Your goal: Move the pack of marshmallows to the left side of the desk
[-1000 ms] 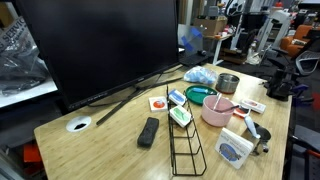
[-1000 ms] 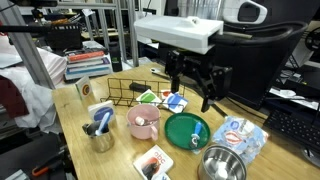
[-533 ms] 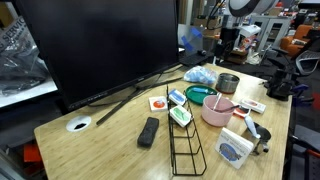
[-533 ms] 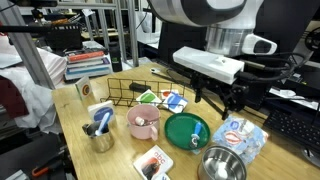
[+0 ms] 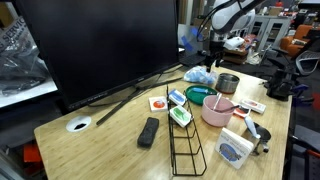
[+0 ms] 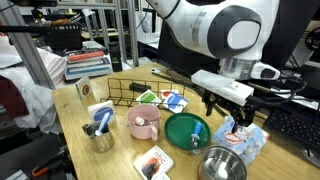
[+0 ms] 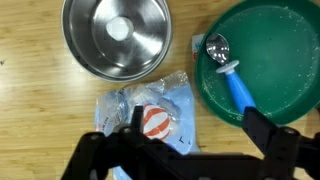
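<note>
The pack of marshmallows is a crinkly light-blue bag with a red-and-white print, lying flat on the light-wood desk between a steel bowl and a green plate. It shows in both exterior views. My gripper is open and empty, hovering just above the pack, with one finger over the bag and the other by the plate's edge. In the exterior views the gripper hangs above the pack without touching it.
A steel bowl and a green plate holding a blue-handled spoon flank the pack. A large monitor, black remote, wire rack, pink mug and cable hole stand on the desk.
The arm has come down and moved across, and the open gripper now hangs above the marshmallow pack. Nothing on the desk has moved.
</note>
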